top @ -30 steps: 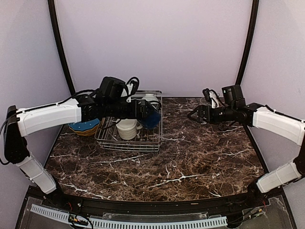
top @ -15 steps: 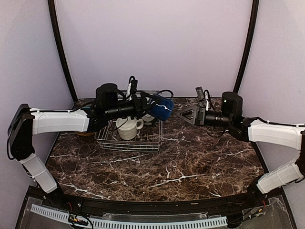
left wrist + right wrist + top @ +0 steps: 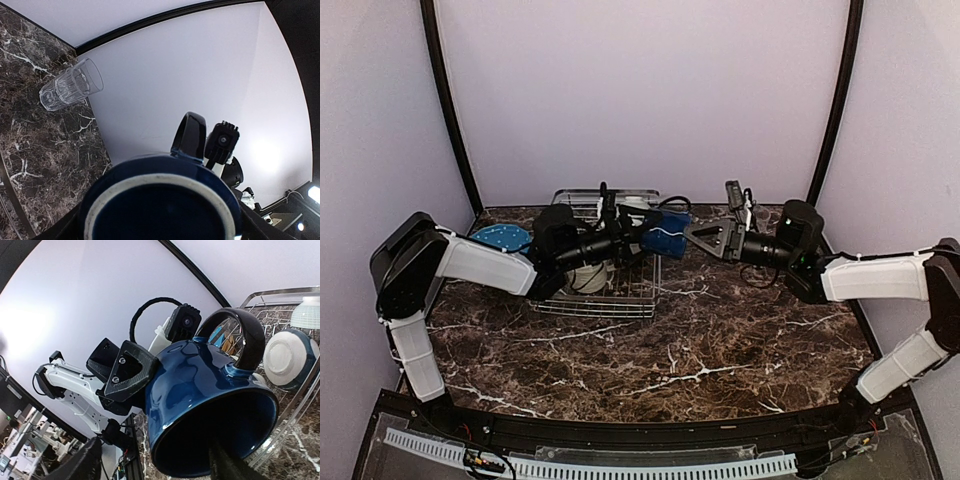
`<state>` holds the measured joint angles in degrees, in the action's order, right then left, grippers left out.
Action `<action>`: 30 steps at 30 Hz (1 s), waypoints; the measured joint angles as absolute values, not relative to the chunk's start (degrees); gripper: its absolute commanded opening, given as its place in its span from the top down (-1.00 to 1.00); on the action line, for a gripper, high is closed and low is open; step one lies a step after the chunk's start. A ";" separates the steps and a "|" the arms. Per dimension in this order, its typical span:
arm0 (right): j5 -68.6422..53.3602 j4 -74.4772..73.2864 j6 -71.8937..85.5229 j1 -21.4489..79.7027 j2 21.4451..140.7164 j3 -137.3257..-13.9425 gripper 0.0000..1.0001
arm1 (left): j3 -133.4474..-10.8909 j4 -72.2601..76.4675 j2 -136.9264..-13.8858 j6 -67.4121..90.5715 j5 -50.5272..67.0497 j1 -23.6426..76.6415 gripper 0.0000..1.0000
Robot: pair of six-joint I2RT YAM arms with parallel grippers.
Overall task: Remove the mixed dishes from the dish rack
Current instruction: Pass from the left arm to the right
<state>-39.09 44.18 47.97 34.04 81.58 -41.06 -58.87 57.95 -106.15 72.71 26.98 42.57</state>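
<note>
Left pincer (image 3: 655,226) clamped across the body of the dark blue mug (image 3: 669,232), spread wide to take it. One of its fingers (image 3: 124,371) lies flat on the glazed wall. Mug held on its side in the air, above the right end of the dish rack (image 3: 592,303) and clear of the wires. Mouth faces the right arm, handle uppermost.

Right pincer (image 3: 706,238) at the mug's mouth. Jaws apart, straddling the rim, one finger seemingly inside the opening and one outside. Gap visible on the outer side, so no pinch yet as far as the wrist view shows.

Step in hand, by my reading: mid-air handover of the mug, left arm to right.

Next move calls for the right jaws to close firmly on the rim wall before the left lets go. Then the left opens and backs off, and the right carries the mug to open bench (image 3: 720,345) on its own side. Rim grip on slick glaze is thin, so the mug could swing down if released early.

Further out:
- Cream mug (image 3: 588,277) and white bowl (image 3: 311,313) in the rack, left to unload.
- Blue dotted plate (image 3: 500,238) just outside the rack's left end.
- Clear glass (image 3: 71,86) on the bench near the back wall, apparently upright.
</note>
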 measured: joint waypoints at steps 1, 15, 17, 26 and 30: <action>-39.38 44.71 48.25 34.30 82.52 -41.39 -0.21 | -58.87 58.67 -106.19 72.97 26.96 42.68 0.45; -42.24 50.15 51.75 35.83 90.00 -44.93 0.83 | -58.89 63.20 -109.84 75.16 27.05 44.53 0.37; -42.48 50.35 52.58 35.77 89.97 -44.95 1.00 | -59.20 63.26 -109.84 74.67 27.18 44.53 0.26; -42.13 49.19 50.04 35.66 83.88 -42.74 1.00 | -61.19 61.52 -108.27 70.28 28.56 45.08 -0.98; -39.79 43.22 47.97 32.73 79.00 -39.31 1.00 | -60.88 54.94 -105.34 64.99 27.53 43.83 -0.98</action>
